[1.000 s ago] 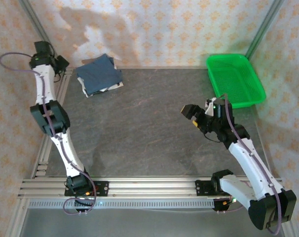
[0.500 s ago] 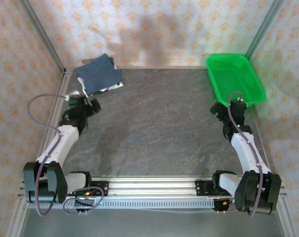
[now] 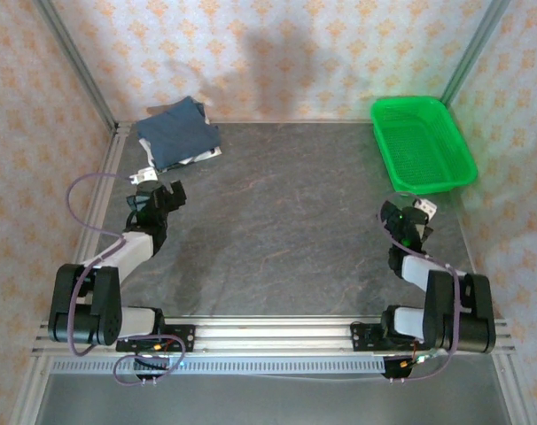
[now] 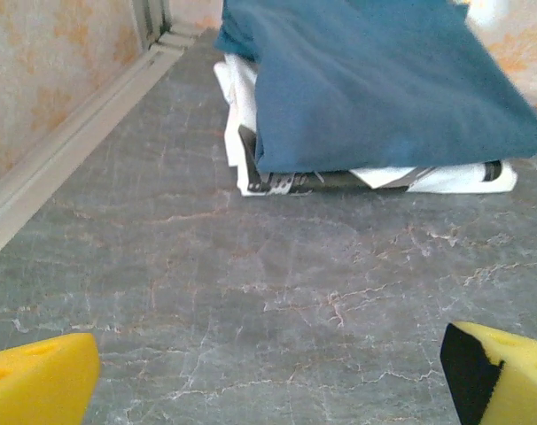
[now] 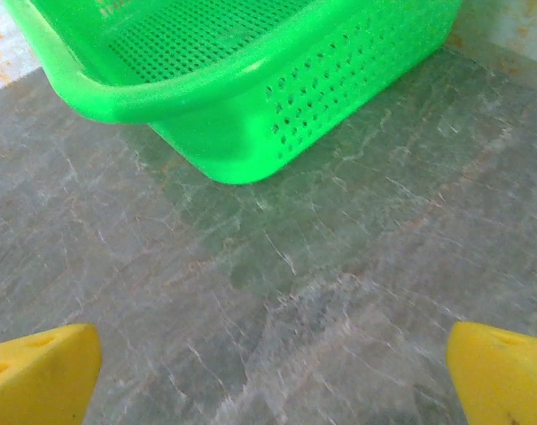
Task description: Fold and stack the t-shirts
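Navy shirt (image 4: 384, 80) atop white shirt (image 4: 455, 179), folded

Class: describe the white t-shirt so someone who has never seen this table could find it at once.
On the table, find the far left corner. There the navy t-shirt lies folded on top, the white t-shirt underneath. Its white edges with black print peek out below plain blue.

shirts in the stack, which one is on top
The navy shirt is on top; the white shirt with black print lies beneath it, just its edges showing.
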